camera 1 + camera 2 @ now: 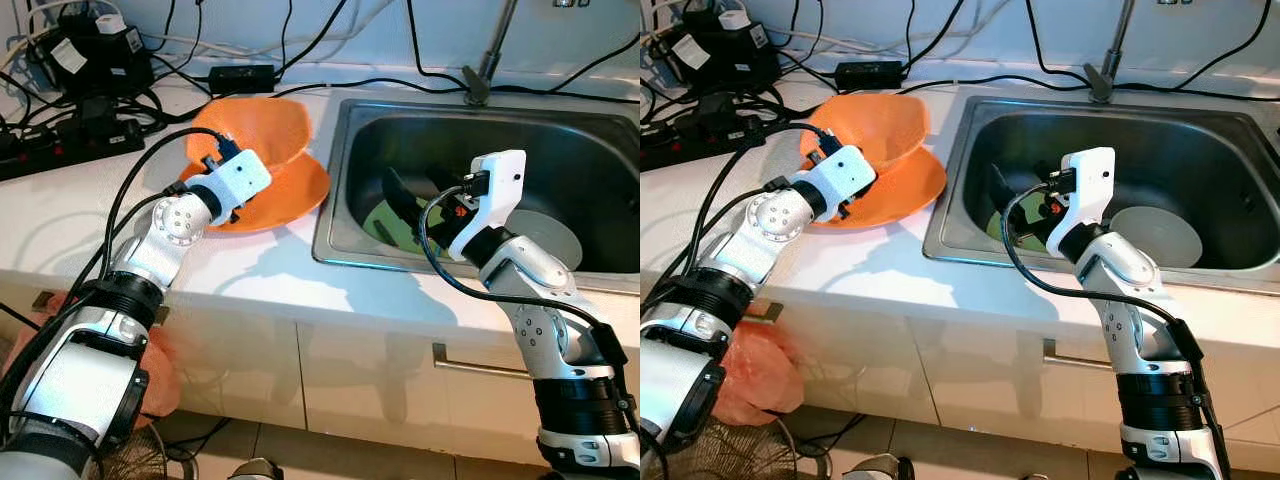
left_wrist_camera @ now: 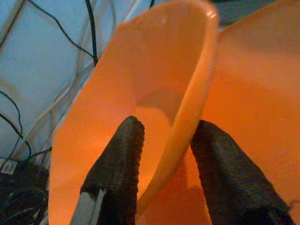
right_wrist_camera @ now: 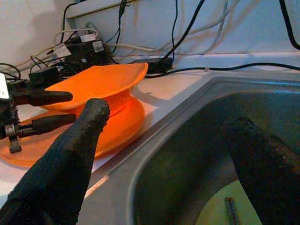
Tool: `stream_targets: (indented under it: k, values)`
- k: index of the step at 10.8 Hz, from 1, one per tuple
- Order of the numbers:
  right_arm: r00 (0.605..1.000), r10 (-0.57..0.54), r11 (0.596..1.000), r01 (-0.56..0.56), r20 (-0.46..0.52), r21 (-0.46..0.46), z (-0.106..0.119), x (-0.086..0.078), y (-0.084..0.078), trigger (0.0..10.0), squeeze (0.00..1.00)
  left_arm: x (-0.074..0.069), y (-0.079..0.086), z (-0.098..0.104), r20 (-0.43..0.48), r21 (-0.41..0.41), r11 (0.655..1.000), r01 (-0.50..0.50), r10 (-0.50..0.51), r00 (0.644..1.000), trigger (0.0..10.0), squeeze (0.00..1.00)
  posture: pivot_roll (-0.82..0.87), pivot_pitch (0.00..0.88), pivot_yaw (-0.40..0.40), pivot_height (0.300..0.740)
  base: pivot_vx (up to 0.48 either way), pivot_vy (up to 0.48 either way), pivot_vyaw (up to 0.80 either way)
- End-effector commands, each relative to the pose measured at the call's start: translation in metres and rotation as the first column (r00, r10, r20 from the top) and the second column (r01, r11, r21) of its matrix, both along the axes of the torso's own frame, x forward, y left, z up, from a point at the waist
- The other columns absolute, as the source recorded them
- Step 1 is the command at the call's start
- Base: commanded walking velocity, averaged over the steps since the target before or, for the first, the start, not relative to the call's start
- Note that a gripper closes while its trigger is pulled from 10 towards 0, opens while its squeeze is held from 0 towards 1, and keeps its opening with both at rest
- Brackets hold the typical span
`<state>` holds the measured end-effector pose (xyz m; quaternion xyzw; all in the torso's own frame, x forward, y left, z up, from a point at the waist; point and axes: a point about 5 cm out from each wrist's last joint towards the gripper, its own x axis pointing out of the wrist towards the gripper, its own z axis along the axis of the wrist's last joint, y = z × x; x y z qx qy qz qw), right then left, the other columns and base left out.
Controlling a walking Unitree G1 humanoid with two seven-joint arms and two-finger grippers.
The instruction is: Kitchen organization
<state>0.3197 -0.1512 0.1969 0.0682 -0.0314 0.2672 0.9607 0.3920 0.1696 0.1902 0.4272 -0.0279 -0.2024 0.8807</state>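
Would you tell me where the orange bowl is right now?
The orange bowl sits tilted on the orange plate, left of the sink, its rim between the left gripper fingers.

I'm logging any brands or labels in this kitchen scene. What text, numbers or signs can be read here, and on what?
No text can be read.
White labels on the black power adapters: too small and blurred.
Orange bowl, orange plate, sink, left gripper and right gripper: no markings visible.
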Motion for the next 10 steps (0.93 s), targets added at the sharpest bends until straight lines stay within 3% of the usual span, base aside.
stream_targets:
  k: [1, 10]
  values:
    - [1.000, 0.000, 1.000, 0.000, 0.000, 0.021, 0.0016, -0.0023, -0.0014, 10.0, 0.00, -0.0006, 0.0012, -0.0014, 0.006, -0.030, 1.000, 0.002, -0.002, 1.000, 0.0, 0.00, 0.06, 0.058, 0.058, 0.740, 0.000, 0.000, 0.00]
    - [1.000, -0.004, 1.000, 0.004, -0.006, 0.029, 0.0019, -0.0009, -0.0023, 10.0, 0.00, -0.0021, 0.0005, -0.0056, 0.013, -0.021, 1.000, 0.019, -0.018, 1.000, 0.0, 0.00, 0.05, 0.056, 0.054, 0.740, 0.000, 0.000, 0.00]
